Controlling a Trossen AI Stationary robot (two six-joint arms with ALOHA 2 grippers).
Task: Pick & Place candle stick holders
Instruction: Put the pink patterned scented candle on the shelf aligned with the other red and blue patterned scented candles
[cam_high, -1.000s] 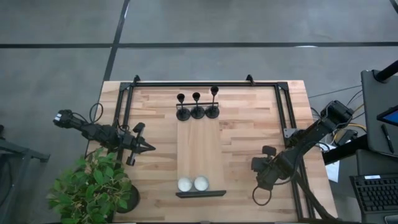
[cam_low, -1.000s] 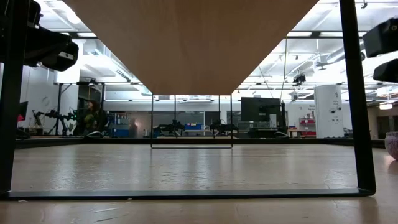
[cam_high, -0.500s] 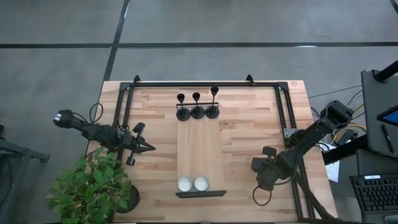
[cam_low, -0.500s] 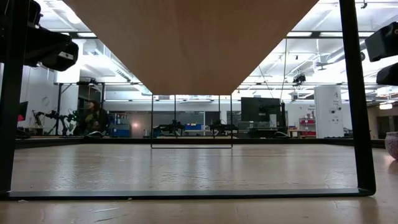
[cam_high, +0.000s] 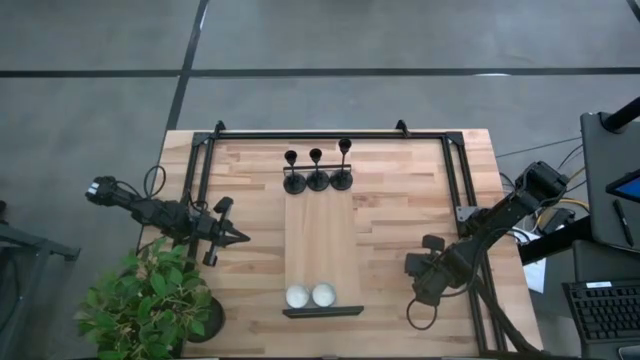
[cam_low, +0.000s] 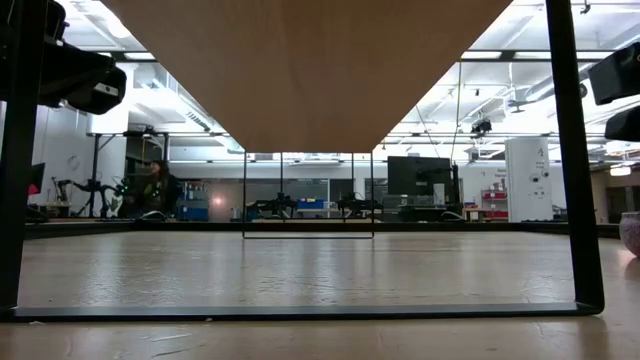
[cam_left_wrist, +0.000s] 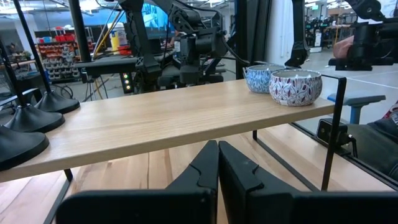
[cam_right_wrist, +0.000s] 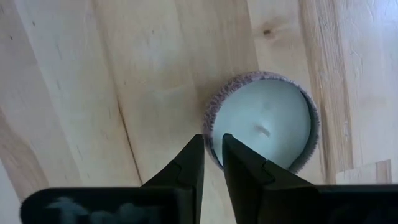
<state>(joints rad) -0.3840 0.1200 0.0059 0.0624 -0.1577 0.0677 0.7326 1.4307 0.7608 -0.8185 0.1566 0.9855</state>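
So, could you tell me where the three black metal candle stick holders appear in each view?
High view: holders in a row at the pale wooden shelf's far end.
Low view: not in it.
Left wrist view: bases on that shelf's end.
Right wrist view: not in it.
Shared landmark: the shelf.

The high view looks straight down from well above the desk (cam_high: 400, 200), taking in its whole top, both arms and the floor around it. The low view sits at desk-top level, looking level across the surface and beneath the raised board (cam_low: 305, 60) into the room behind. The left wrist view looks forward past the left hand (cam_left_wrist: 218, 149), close to the desk, along the board's side. The right wrist view looks down from close above onto a candle (cam_right_wrist: 264, 121) in a patterned cup. The board (cam_high: 322, 250) appears in the high, low and left wrist views.
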